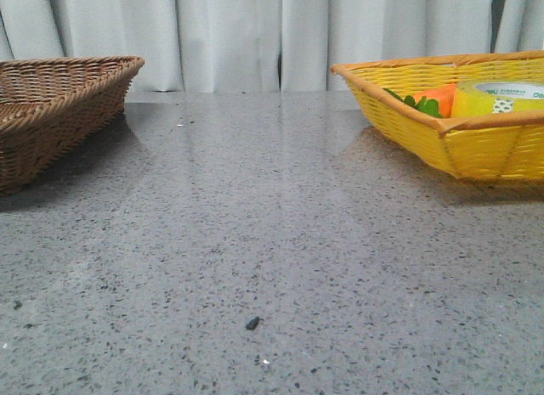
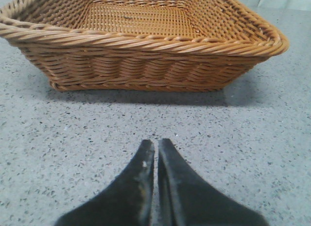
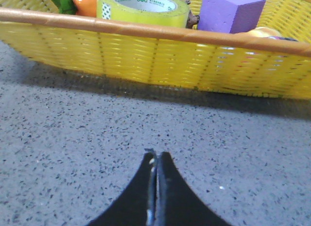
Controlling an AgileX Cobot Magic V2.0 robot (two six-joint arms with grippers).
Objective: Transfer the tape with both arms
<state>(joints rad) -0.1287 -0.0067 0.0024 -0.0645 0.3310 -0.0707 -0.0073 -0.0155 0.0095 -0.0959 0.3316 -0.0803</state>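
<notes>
Two woven baskets stand well apart on the speckled grey stone table (image 1: 255, 242): a brown wicker basket (image 1: 59, 106) on the left, with nothing inside it, and a bright yellow woven basket (image 1: 476, 140) on the right. In the yellow one lies the wide roll of bright yellow tape (image 3: 143, 7), flat on its side with the white core rim and green lettering facing up, just beside an orange carrot toy (image 3: 83, 2) and near a purple foam block (image 3: 228, 11). The left gripper (image 2: 156, 146) hovers low over the table facing the brown basket, its black pointed fingers pressed together and holding nothing; the right gripper (image 3: 156, 158) faces the yellow basket, likewise closed and empty. Neither arm shows in the front view. The roll is probably light and stiff, its glossy outer wrap somewhat slick, so a grip across the wall, one finger inside the core and one outside, looks safer than pinching the whole width. The basket's raised rim and the close neighbours will likely demand a steep approach from above
</notes>
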